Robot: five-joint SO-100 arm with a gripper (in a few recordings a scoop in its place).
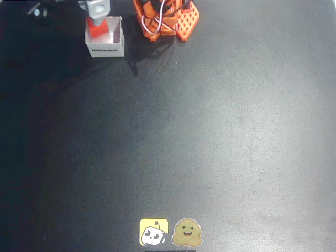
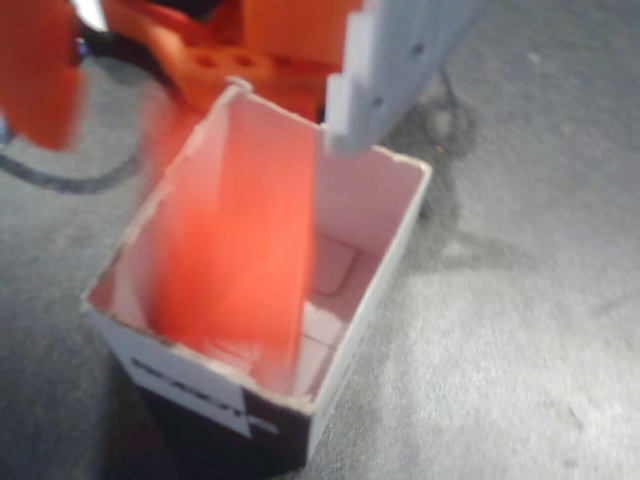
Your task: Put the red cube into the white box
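black table (image 1: 210,131), with the white box (image 1: 106,46) at its upper left in the overhead view. the gripper (image 1: 95,11) hangs over the box; in the wrist view the red cube (image 2: 235,250) is a blurred streak inside the box opening, apparently dropping between parted fingers (image 2: 400,70). the cube looks light, rigid and smooth, best gripped on opposite flat faces. the overhead view alone shows two stickers (image 1: 170,232).
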